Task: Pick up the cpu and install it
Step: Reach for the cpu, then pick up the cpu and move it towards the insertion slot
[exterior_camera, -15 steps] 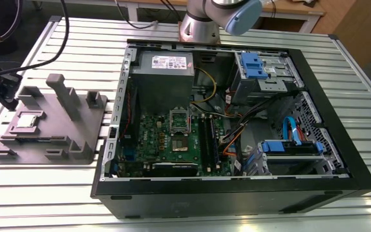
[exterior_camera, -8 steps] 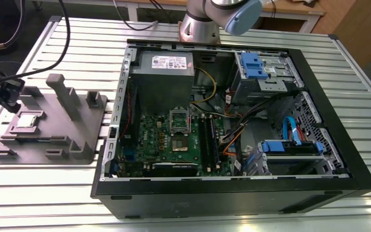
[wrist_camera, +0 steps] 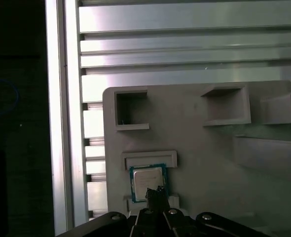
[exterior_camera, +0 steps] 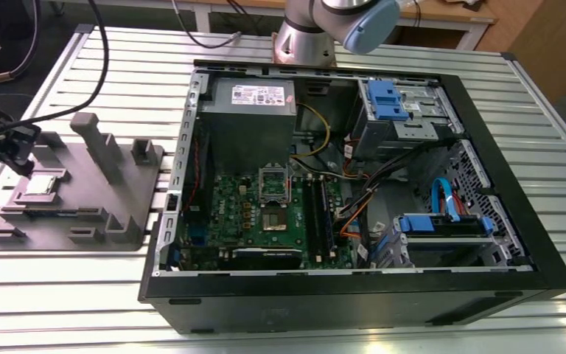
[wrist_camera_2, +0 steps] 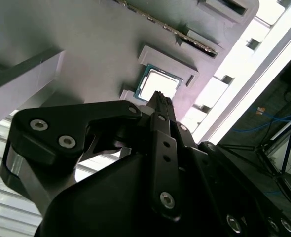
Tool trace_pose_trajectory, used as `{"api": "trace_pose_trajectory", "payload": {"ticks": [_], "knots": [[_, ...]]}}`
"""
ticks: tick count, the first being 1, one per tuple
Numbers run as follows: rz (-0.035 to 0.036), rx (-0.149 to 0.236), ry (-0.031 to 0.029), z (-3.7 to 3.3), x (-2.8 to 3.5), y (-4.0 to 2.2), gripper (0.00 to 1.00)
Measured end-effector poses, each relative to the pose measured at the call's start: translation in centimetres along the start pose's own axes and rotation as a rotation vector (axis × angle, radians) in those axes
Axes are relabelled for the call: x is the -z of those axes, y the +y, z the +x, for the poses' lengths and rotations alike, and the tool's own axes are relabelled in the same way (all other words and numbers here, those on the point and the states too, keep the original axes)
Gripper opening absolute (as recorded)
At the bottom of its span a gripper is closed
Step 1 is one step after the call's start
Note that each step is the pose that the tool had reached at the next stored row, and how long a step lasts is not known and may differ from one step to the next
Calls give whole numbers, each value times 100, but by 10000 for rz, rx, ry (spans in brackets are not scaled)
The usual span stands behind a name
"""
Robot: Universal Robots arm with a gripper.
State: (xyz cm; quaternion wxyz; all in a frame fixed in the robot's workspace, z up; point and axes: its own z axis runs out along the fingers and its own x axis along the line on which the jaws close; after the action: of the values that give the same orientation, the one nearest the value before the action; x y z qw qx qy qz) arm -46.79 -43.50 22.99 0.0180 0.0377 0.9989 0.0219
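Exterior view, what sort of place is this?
Probably a robotics bench for PC assembly: an open computer case and a robot arm's base sit on a slatted metal table, and a grey fixture holds the cpu.

Exterior view sits high, angled down across the desk [exterior_camera: 67, 295], taking in the open computer case [exterior_camera: 362, 299] and grey fixture [exterior_camera: 79, 195]; both wrist views ride close behind the pincer [wrist_camera: 156, 193], facing that fixture's cpu [wrist_camera: 147, 178], shared by all three.

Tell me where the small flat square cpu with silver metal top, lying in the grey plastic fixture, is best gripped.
Probably come from straight above and pinch the cpu by its two edges without raised ledges: it lies flat, top up, in the fixture.
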Motion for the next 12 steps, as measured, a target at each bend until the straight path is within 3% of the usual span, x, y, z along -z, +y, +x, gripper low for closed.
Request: {"api": "trace_pose_trajectory", "payload": {"ticks": [12], "knots": [[0, 0, 0, 0, -14, -1, 10]]}}
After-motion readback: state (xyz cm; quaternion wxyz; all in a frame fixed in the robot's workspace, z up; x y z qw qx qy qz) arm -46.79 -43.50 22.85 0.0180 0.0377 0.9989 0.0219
